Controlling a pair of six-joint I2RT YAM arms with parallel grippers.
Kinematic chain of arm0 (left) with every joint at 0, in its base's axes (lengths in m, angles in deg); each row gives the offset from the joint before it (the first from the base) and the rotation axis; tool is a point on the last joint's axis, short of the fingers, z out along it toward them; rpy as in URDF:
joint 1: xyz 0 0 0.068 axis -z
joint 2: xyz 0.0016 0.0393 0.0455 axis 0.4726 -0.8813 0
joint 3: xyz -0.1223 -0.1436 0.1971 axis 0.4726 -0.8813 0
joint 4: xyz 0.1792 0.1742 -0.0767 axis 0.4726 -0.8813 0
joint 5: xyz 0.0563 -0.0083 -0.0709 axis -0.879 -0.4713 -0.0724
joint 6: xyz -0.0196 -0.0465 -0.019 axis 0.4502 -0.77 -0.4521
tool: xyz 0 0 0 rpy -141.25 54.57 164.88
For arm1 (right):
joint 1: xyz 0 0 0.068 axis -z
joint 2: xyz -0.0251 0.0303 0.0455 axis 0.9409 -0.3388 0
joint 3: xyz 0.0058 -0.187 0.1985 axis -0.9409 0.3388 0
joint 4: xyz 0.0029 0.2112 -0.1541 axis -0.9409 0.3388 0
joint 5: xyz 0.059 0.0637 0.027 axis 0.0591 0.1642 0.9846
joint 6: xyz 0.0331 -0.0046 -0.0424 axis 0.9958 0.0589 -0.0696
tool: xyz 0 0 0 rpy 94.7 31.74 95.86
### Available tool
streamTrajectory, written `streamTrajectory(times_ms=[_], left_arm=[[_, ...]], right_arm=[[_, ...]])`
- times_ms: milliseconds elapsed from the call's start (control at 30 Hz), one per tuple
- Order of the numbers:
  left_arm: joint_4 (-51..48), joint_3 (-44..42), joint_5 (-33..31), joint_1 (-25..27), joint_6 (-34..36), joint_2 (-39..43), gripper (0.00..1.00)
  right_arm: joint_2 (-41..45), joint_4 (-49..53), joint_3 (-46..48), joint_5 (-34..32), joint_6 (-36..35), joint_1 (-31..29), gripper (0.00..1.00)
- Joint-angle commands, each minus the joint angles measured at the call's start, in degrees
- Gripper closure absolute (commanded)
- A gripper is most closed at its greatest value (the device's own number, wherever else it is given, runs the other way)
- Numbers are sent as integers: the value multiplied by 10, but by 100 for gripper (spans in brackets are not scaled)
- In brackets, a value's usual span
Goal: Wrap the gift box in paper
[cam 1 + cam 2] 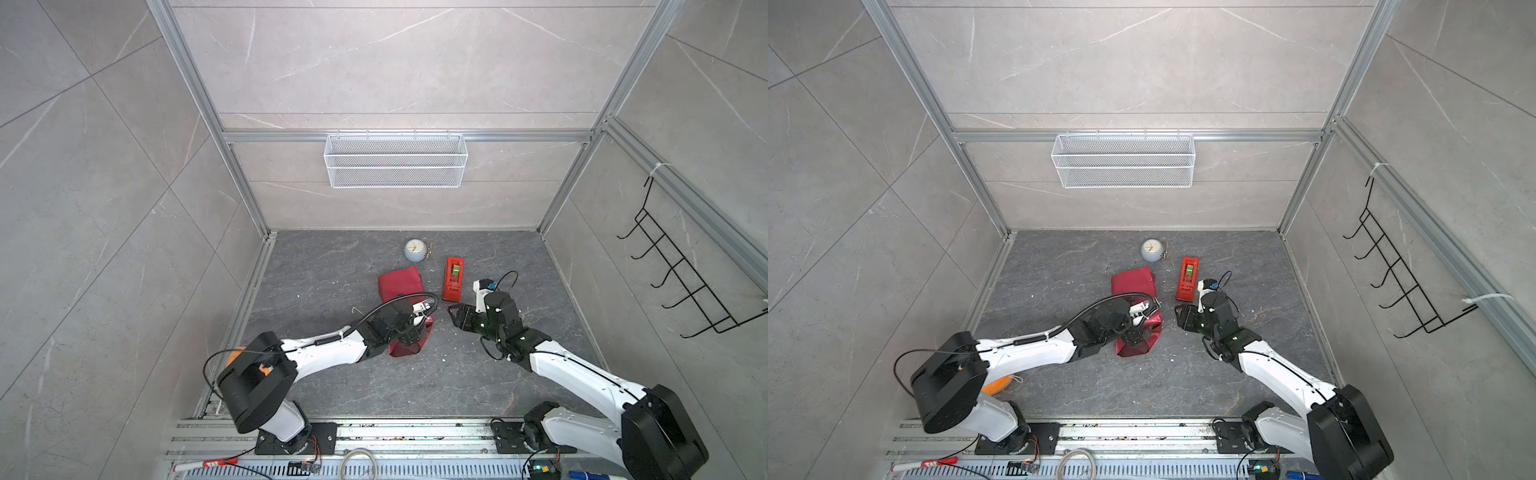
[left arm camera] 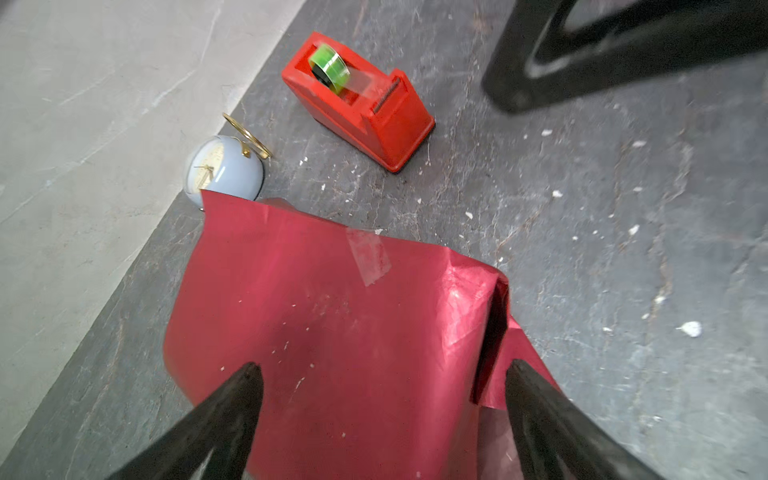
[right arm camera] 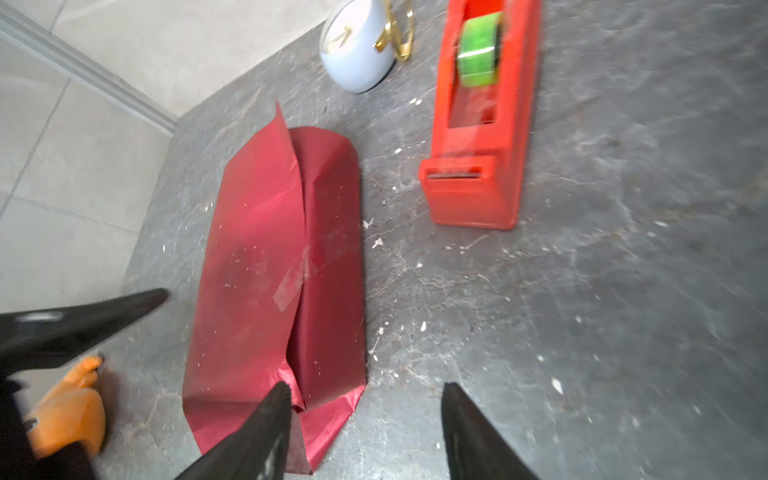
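The paper (image 1: 401,286) (image 1: 1133,282), dark maroon, lies folded into a long flat parcel on the dark floor, its overlapping seam (image 3: 301,232) held by a clear strip of tape (image 3: 297,278) (image 2: 368,257). The gift box is hidden under it. My left gripper (image 1: 409,338) (image 1: 1133,338) (image 2: 382,368) hovers open over the parcel's near end, its fingers spread wide and holding nothing. My right gripper (image 1: 454,318) (image 1: 1179,318) (image 3: 365,386) stands open just right of the parcel's near corner, above bare floor.
A red tape dispenser (image 1: 453,278) (image 3: 478,124) with a green roll stands right of the parcel. A pale blue clock (image 1: 414,250) (image 2: 224,170) sits behind it. An orange object (image 1: 996,384) (image 3: 66,411) lies by the left arm's base. A wire basket (image 1: 395,160) hangs on the back wall.
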Motion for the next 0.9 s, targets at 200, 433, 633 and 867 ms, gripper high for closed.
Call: streamTrajectory(times_ms=[200, 433, 633, 867], left_arm=[[-71, -55, 62, -118, -398, 135, 12], [-81, -13, 197, -177, -545, 45, 24], [-75, 22, 257, -163, -561, -19, 38], [-68, 45, 277, -144, -560, -53, 42]], right_arm=[[-165, -76, -97, 97, 30, -25, 25], [-217, -100, -110, 114, 51, -29, 24], [-201, -105, -91, 122, 58, -32, 29], [-149, -115, -38, 128, 80, -40, 38]])
